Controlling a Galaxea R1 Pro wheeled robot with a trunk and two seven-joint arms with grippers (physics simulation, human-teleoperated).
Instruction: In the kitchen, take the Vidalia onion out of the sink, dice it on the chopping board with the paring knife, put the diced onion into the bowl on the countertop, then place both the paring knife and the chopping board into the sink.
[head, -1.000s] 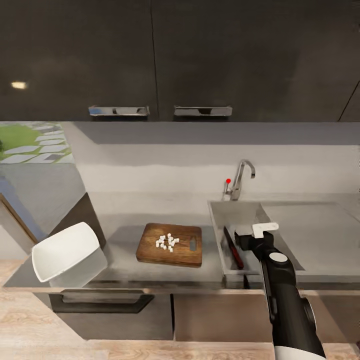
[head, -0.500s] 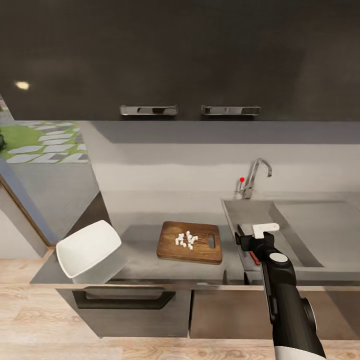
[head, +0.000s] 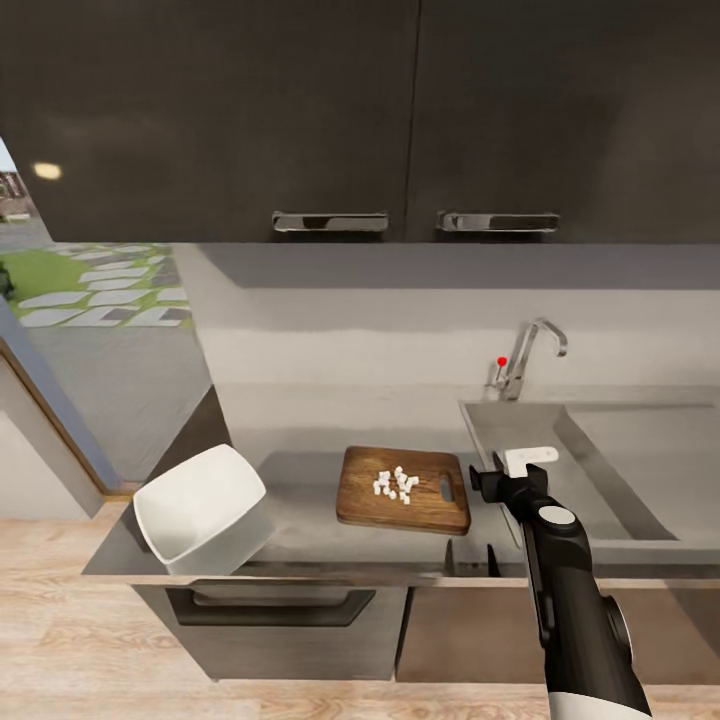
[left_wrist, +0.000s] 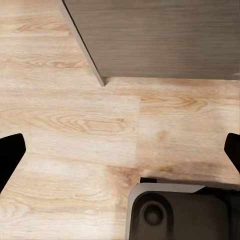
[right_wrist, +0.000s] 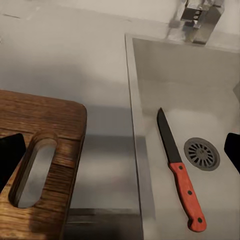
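Observation:
The dark wooden chopping board (head: 404, 489) lies on the grey countertop (head: 300, 475) with small white pieces of diced onion (head: 396, 483) on its middle. At the countertop's left end the white bowl (head: 203, 508) sits tilted. My right gripper (head: 506, 476) hovers open above the sink's (head: 497, 428) near-left rim, beside the board's slotted end (right_wrist: 35, 165). Inside the basin lies the paring knife (right_wrist: 181, 176), red handle and dark blade, next to the round drain (right_wrist: 202, 153). My left gripper (left_wrist: 120, 152) is open over the wooden floor, holding nothing.
A chrome tap (head: 531, 354) with a red knob stands behind the basin, and a drainboard (head: 650, 450) stretches to the right. Dark wall cabinets (head: 400, 120) hang above. A drawer handle (head: 265, 605) sits under the bowl. A doorway (head: 60, 330) opens at the left.
The whole head view has shifted, so counter, board, bowl and sink sit further right in the picture. My right arm keeps its place in the picture and now hides the knife there.

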